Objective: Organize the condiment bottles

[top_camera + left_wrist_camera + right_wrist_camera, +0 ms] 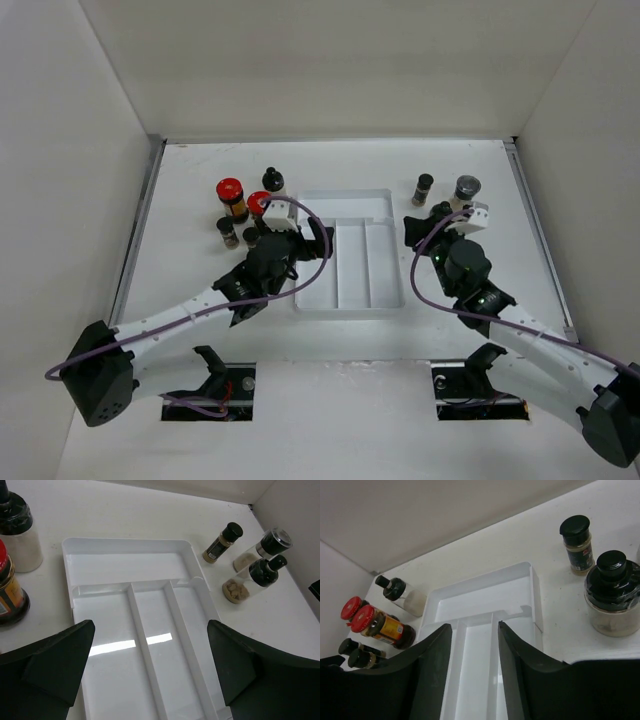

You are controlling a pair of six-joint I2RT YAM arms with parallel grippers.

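White tray (pixel 350 205) lay empty; left pincer (pixel 150 667) and right pincer (pixel 475 647) both gaped, unladen. A careless swing could topple nearby red-capped bottles (pixel 232 193).

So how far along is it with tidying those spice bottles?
Barely begun. The white four-compartment plastic tray holds nothing. The left gripper and right gripper hover open and empty at its edges. Yet to sort, standing on the table: red-capped amber jars and others left, three jars right.
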